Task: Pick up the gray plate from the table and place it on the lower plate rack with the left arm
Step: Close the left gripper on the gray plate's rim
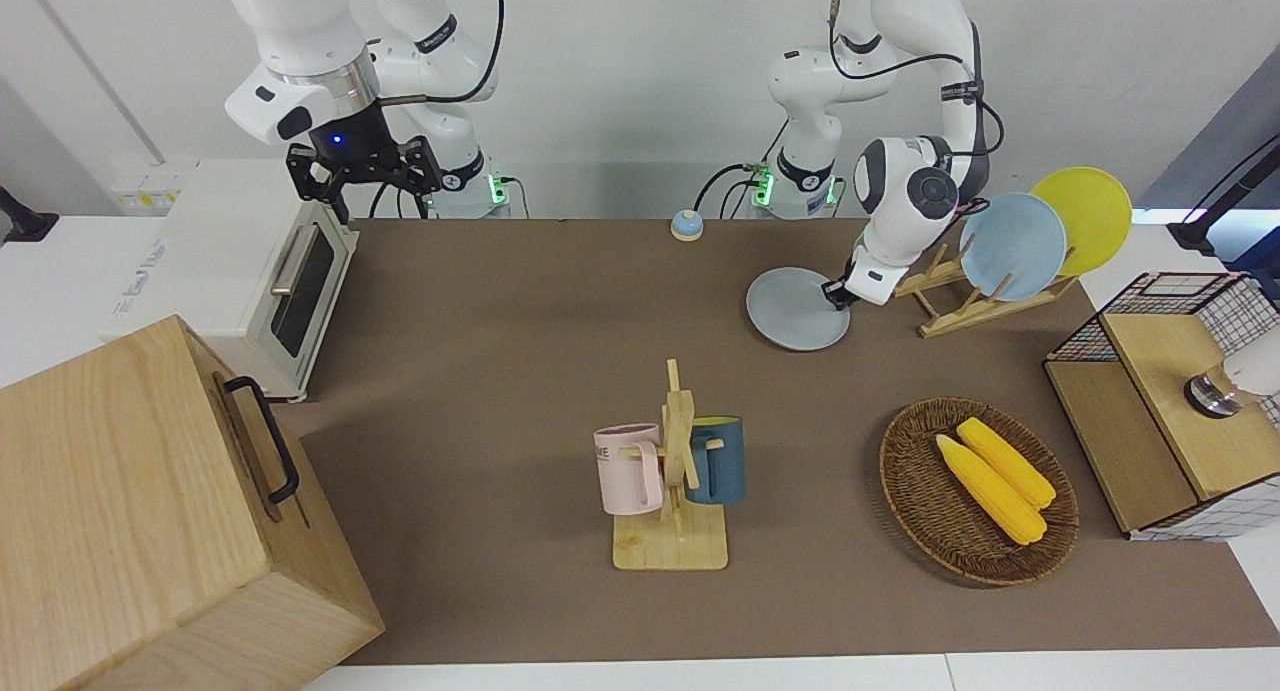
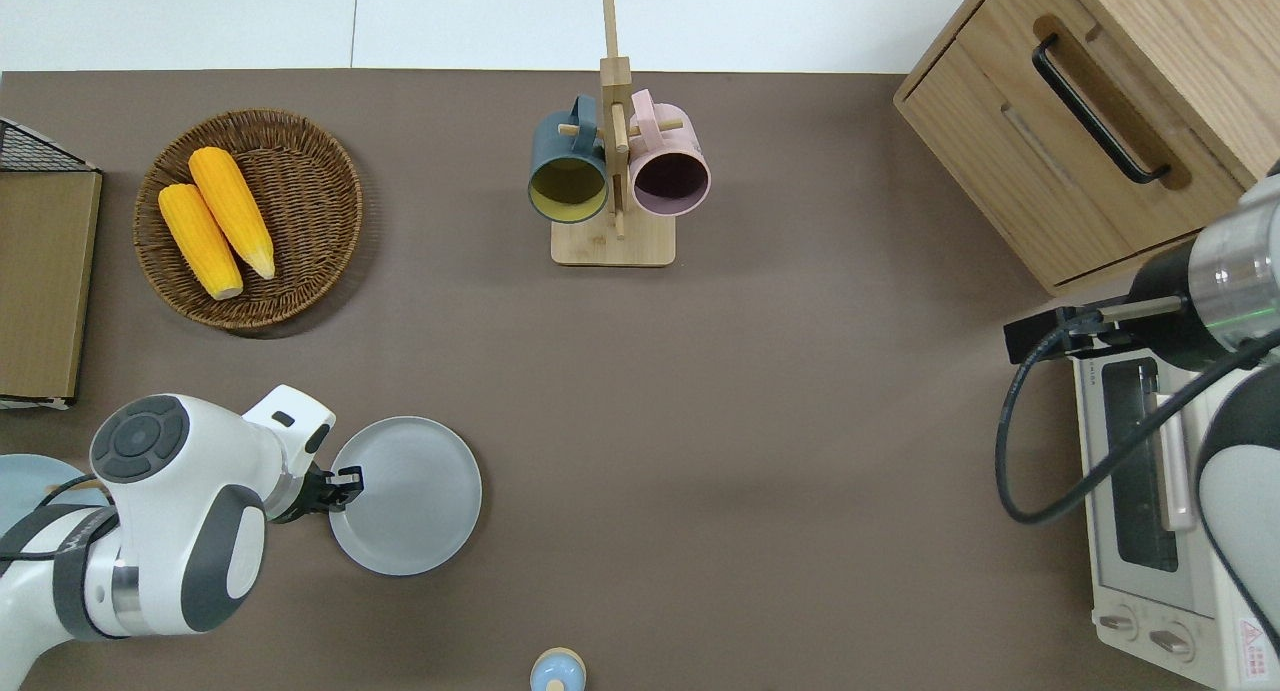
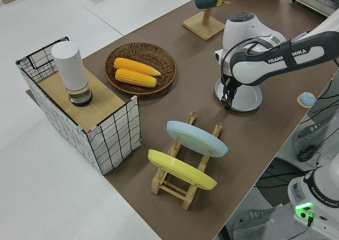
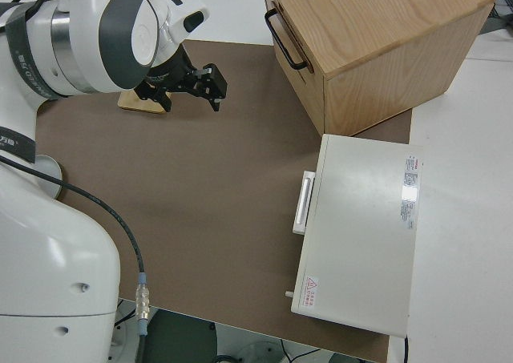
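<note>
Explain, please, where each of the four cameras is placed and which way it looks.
Front: across the table, facing both arms; left claw at the gray plate.
Overhead: straight down; arms enter from the sides, left claw at the plate's rim.
Left side: raised at the left arm's end, looking along the table; rack near, left arm over the plate.
Right side: beside the parked right arm, showing its claw, the oven and the box.
Shared: front, overhead and left side all show the gray plate.

You've got the gray plate (image 2: 415, 496) lying flat on the table (image 2: 760, 411), round, pale, with a shallow raised rim. Overhead, the light-wood plate rack (image 1: 950, 306) sits off its nine o'clock, mostly hidden by the left arm, close to your plate.
</note>
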{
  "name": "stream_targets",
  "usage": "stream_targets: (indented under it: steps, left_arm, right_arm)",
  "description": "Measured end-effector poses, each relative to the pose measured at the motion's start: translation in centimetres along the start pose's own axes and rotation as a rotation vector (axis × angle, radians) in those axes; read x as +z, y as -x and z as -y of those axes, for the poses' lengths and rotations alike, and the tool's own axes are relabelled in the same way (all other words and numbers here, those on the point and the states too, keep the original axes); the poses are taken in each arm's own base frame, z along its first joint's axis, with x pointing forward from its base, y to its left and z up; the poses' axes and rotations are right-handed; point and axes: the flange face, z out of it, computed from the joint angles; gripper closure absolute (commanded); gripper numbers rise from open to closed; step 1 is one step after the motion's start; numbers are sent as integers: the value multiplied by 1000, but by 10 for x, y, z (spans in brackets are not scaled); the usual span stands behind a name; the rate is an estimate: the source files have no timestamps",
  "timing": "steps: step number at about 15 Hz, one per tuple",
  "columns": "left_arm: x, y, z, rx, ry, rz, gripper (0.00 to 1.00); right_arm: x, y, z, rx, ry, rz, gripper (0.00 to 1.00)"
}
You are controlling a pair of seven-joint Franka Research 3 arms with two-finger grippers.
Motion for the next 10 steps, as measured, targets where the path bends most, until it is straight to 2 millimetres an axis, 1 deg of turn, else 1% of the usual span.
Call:
stream_targets:
  steps: [7, 10]
  left_arm:
    - [-8, 0, -1, -1, 5, -17, 1000]
    - [-17, -5, 0, -7, 10, -30, 1000]
  right_arm:
    - [0, 0, 0, 0, 0, 0, 17]
    - [0, 0, 0, 0, 0, 0, 17]
